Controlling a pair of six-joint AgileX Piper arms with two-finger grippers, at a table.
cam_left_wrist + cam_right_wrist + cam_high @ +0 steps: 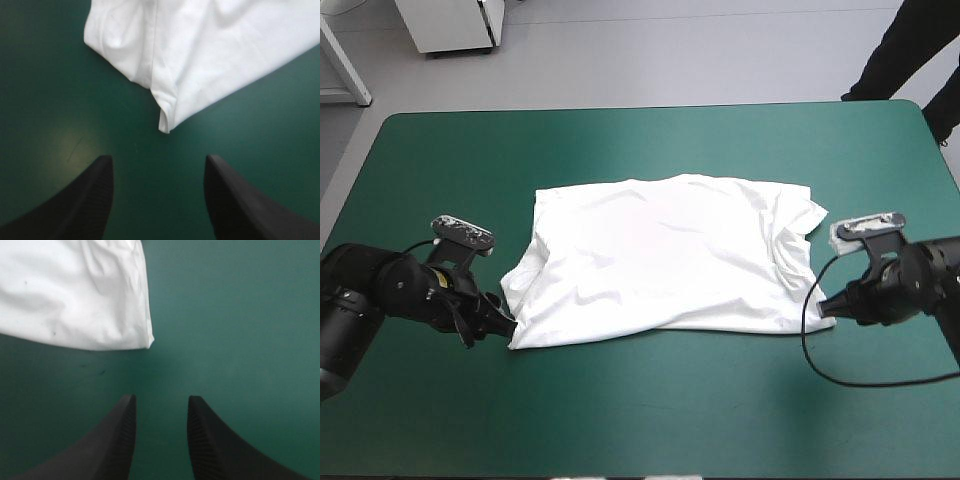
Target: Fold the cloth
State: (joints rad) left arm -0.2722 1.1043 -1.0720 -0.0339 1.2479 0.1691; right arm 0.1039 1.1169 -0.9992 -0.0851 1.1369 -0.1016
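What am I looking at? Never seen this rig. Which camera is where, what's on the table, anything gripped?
It is a robot with two arms at a table with a teal-green cover. The high view looks down from above and behind the robot. Each wrist view comes from a camera on one arm, looking along its end effector. A white T-shirt lies spread on the table, a little rumpled. The left end effector points at the shirt's near left corner, the right end effector at its near right corner. Both are open, with bare cover between them and the cloth. Nothing is held.
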